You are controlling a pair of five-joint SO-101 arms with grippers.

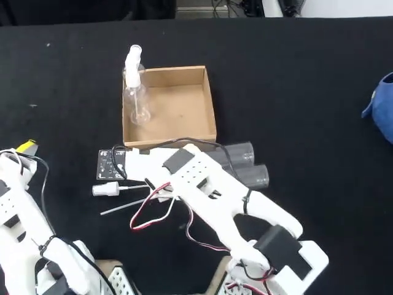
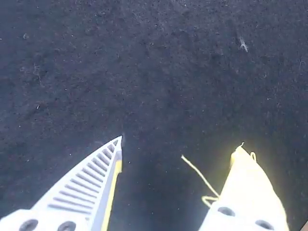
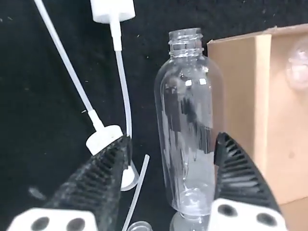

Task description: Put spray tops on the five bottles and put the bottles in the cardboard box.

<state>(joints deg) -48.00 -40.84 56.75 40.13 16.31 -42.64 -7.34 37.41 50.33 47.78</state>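
A clear bottle [image 3: 190, 120] without a top lies on the black table beside the cardboard box [image 3: 255, 106]. My right gripper [image 3: 171, 144] is open, with a black finger on either side of it. Two loose spray tops [image 3: 113, 9] [image 3: 103, 137] with long tubes lie next to that bottle. In the high view one spray top [image 1: 107, 188] lies in front of the cardboard box [image 1: 209, 104], near my right gripper [image 1: 116, 165]. A bottle with a spray top [image 1: 134, 86] stands in the box's far left corner. My left gripper [image 2: 178, 149] [image 1: 21, 150] is open over bare table at the left.
Two grey translucent cylinders [image 1: 245, 153] [image 1: 255, 175] lie right of the right arm, near the box's front corner. Another spray top's tube [image 1: 123, 208] lies in front of the spray top. A blue object [image 1: 382, 114] sits at the right edge.
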